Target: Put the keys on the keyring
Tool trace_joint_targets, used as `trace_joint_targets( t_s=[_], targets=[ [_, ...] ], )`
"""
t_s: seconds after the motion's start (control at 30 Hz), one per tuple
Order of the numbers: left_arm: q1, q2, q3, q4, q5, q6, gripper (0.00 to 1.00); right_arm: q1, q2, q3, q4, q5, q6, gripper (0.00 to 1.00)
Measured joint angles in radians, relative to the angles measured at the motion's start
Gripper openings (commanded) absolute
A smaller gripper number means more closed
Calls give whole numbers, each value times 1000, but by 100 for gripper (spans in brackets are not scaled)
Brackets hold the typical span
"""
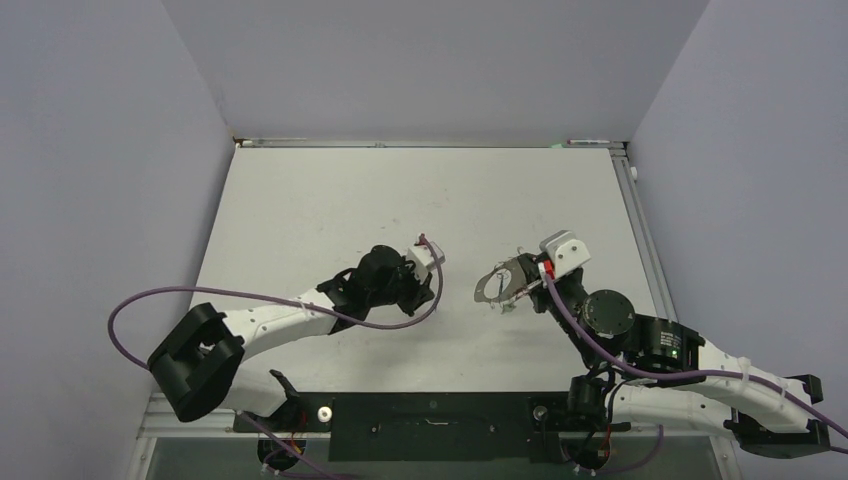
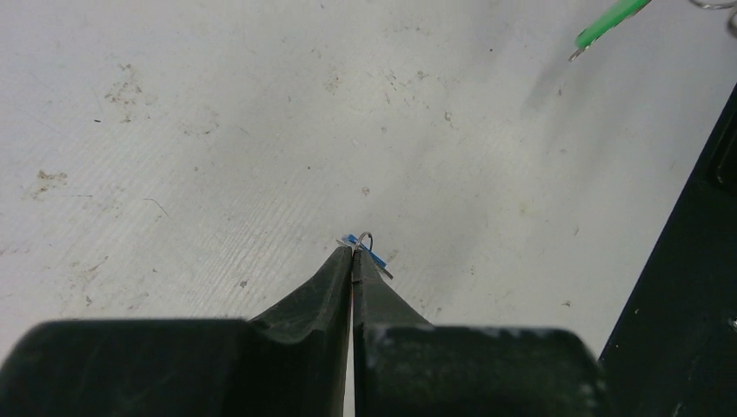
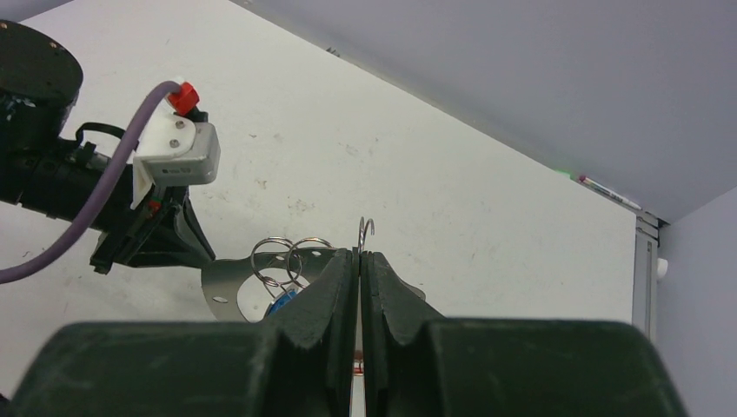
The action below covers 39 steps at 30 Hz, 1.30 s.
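My right gripper (image 3: 359, 253) is shut on the keyring; its thin wire hook end (image 3: 366, 229) sticks up between the fingertips. The keyring's silvery loop (image 3: 224, 280) hangs to the left and carries two small split rings (image 3: 276, 254) and a blue-tagged key (image 3: 280, 304). In the top view the keyring (image 1: 492, 287) juts left from the right gripper (image 1: 512, 283). My left gripper (image 2: 354, 250) is shut on a small blue-tagged key (image 2: 375, 254) with a little ring, just above the table. It sits left of the keyring in the top view (image 1: 412, 298). A green-tagged key (image 2: 608, 21) shows at the upper right.
The grey-white table (image 1: 400, 200) is scuffed and walled on three sides. The black panel along the table's near edge (image 2: 695, 295) fills the lower right edge of the left wrist view. The left arm's purple cable (image 1: 300, 300) loops over the near left table.
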<state>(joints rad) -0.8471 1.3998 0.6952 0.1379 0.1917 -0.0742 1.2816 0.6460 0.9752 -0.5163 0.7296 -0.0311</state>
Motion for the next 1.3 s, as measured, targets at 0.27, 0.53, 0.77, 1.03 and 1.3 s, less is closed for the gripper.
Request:
trace_joint_targets(
  t_s=[0.27,0.53,0.77,1.03,1.3],
  targets=[
    [-3,-215,-63,-25,-26,8,0,0,9,-17,61,-99,-56,5],
    [-9,-355,-70,-40,-87,-18,0,0,25,-47,128,-246,-149,5],
    [-23,-467,-70,-92,-134,-47,0,0,62,-72,162,-377,-222,5],
    [-35,-640,-60,-232,-170,-54,0,0,112,-104,192,-536,-309,5],
    [-45,-784,51,-429,-197,-18,0,0,153,-128,257,-682,-408,5]
  ],
)
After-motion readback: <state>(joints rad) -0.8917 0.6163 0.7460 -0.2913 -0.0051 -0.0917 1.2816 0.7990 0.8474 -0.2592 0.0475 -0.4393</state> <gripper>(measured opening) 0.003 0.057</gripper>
